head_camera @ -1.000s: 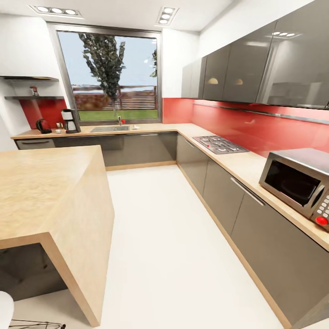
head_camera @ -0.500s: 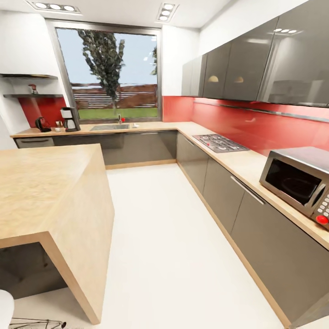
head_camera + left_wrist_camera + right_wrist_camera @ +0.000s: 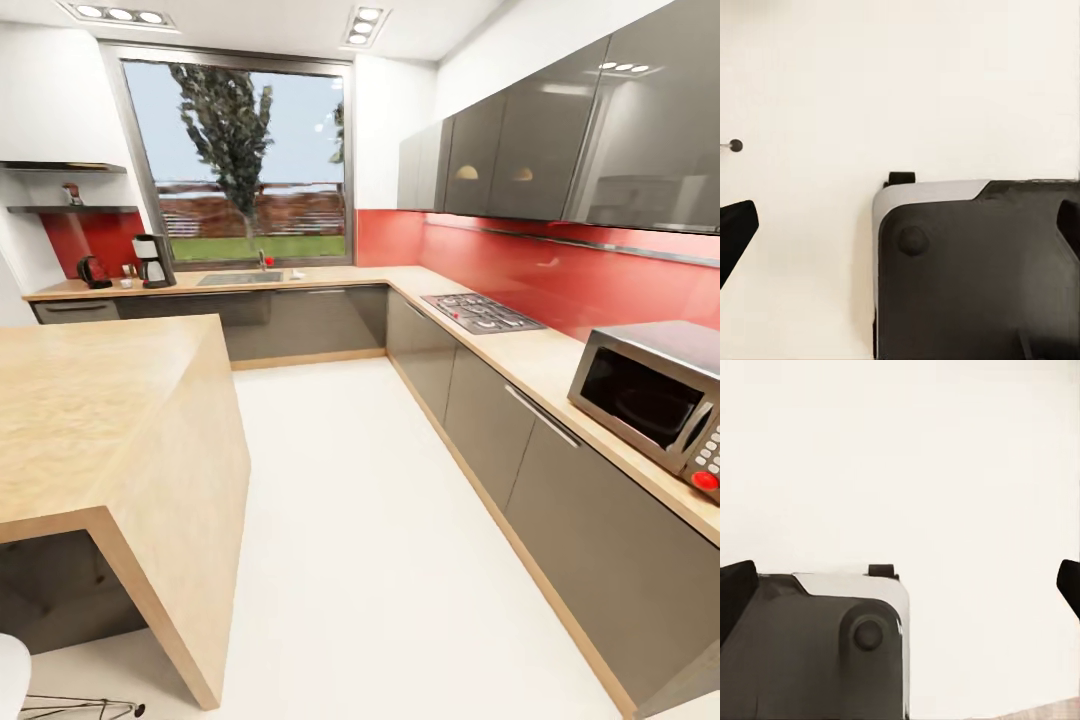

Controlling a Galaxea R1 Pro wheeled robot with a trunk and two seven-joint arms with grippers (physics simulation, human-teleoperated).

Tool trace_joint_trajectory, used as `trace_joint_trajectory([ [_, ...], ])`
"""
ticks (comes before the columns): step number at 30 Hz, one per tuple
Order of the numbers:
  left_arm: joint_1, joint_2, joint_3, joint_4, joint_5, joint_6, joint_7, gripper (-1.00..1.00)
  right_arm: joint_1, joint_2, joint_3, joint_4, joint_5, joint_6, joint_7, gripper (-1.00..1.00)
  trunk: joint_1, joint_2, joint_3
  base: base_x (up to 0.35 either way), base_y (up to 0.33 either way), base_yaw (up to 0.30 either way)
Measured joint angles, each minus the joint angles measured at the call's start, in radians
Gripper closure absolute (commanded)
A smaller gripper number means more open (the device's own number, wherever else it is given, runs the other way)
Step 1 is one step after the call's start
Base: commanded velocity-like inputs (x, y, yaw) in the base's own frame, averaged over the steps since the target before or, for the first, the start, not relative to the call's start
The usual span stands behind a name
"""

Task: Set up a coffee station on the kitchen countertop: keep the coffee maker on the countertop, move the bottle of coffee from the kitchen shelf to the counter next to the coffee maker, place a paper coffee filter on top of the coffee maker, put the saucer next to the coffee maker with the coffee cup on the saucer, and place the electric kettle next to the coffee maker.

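Head view: coffee maker (image 3: 153,261) and kettle (image 3: 94,272) are standing on the far worktop (image 3: 330,276); bottle (image 3: 72,194) is sitting on the shelf (image 3: 70,209). Wide floor (image 3: 360,520) is lying open between island (image 3: 110,420) and cabinets. Wrist views are facing floor and robot base (image 3: 975,270); both grippers are open and empty.

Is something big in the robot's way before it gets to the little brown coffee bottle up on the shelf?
Yes. The thick light-wood island bar sits at the near left, between the robot and the dark grey floating shelf holding the small dark bottle. The white floor beside it looks open.
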Motion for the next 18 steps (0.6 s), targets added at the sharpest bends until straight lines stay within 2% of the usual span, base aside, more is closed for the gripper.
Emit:
trace_joint_trajectory([
  [5,-0.018,-0.002,0.000,-0.123,0.002,-0.001,0.000,-1.00,0.000,-0.003,-0.001,-0.120,-0.002,-0.001,0.000,-1.00,0.000,0.000,0.000,0.000,0.000,0.000],
  [9,-0.068,-0.001,0.000,-0.150,-0.001,-0.014,0.001,-1.00,0.000,-0.003,0.000,-0.223,-0.003,-0.001,0.005,-1.00,0.000,0.000,0.000,0.000,0.000,0.000],
  [12,-0.065,0.004,0.001,-0.146,-0.002,-0.060,0.001,-1.00,0.000,-0.003,-0.001,-0.224,-0.001,-0.001,0.006,-1.00,0.000,0.000,0.000,0.052,0.000,0.000],
  [15,-0.062,0.015,0.005,-0.137,-0.002,-0.098,0.004,-1.00,0.000,-0.003,0.000,-0.213,-0.001,-0.001,0.005,-1.00,0.000,0.000,0.000,0.231,0.000,0.000],
  [18,-0.060,0.029,0.030,-0.131,0.000,-0.115,0.005,-1.00,0.000,-0.004,0.000,-0.208,0.001,-0.001,0.002,-1.00,-0.001,0.000,0.000,0.304,0.000,0.000],
])
